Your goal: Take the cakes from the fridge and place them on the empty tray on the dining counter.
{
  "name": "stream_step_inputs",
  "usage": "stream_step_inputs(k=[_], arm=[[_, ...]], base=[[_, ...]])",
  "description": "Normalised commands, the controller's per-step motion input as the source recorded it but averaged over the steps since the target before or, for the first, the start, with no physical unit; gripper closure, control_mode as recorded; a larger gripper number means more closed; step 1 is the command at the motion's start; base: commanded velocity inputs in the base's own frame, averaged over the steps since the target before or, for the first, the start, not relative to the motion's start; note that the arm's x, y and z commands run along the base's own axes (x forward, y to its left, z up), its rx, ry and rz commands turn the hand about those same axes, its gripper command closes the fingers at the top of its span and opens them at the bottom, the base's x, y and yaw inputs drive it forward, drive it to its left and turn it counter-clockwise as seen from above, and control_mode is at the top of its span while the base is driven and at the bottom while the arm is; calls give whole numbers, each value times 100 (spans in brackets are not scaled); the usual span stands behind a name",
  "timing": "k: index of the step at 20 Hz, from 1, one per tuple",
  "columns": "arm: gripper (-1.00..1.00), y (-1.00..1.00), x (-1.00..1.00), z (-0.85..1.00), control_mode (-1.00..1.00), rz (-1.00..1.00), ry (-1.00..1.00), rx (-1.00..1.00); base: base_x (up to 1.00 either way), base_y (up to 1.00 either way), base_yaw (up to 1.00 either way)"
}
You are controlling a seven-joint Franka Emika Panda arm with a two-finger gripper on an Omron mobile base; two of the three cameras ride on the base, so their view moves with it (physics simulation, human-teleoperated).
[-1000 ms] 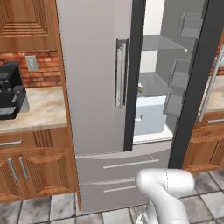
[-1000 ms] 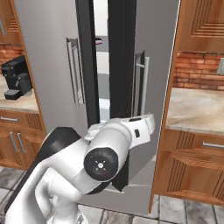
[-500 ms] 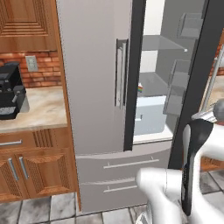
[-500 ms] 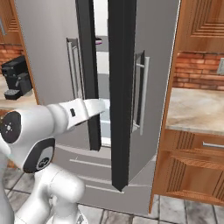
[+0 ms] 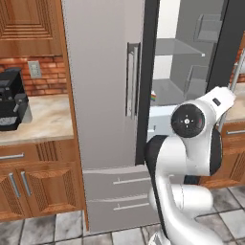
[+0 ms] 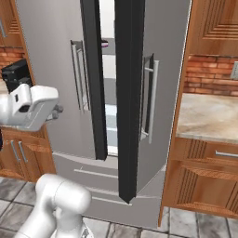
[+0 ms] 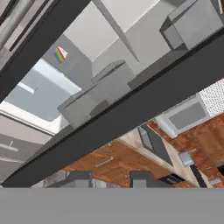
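The gripper [image 7: 109, 178] shows in the hand view as two dark finger tips at the bottom edge, set somewhat apart with nothing between them; it holds nothing. Above them the view, rolled well over, looks past the dark edge of the open right door into the fridge [image 7: 109, 52], where the rainbow cake [image 7: 60, 54] sits on a grey shelf near the inner edge of the left door. That slice is small, light and soft, I judge, with icing that would smear or crush; a gentle pinch low across its two flat sides looks safest, with the slice kept level. The chocolate slice cannot be made out.

In the left base view the fridge [image 5: 105, 95] stands with its right door swung wide, and the rainbow cake [image 5: 153, 97] peeks out just beside the dark centre strip, partway up the opening. The arm [image 5: 196, 124] now stands upright in front of the opening, its round joint facing the camera, where half a second ago only a dark link crossed the right edge.

In the right base view the fridge [image 6: 167, 56] is seen past its open door's dark edge. The arm [image 6: 30, 109] has pulled back to the far left, no longer stretched toward the gap.
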Motion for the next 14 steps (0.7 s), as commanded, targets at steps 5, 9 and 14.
stream_step_inputs(k=[5,9,14], arm=[[-100,16,19,-21,-100,-12,4,-13],[-100,-3,80,-16,-100,-6,11,-13],[-100,-7,62,2,-100,-3,3,-11]], base=[[0,0,0],[0,0,0],[0,0,0]])
